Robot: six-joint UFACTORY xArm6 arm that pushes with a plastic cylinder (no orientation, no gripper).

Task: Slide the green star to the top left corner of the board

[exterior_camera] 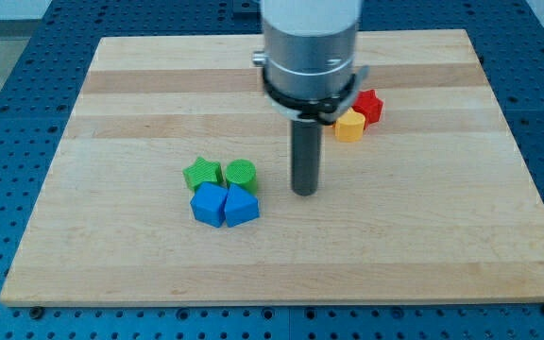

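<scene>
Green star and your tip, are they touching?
Apart. The camera view shows my tip right of the green star, with the green cylinder and bare board between.

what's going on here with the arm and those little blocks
A robot arm with a dark rod is working on a wooden board. My tip rests on the board to the view's right of a tight cluster: the green star, a green round block and two blue blocks. It touches none of them. A red block and a yellow block sit further toward the view's top right. The star is not yet in the top left corner.
</scene>
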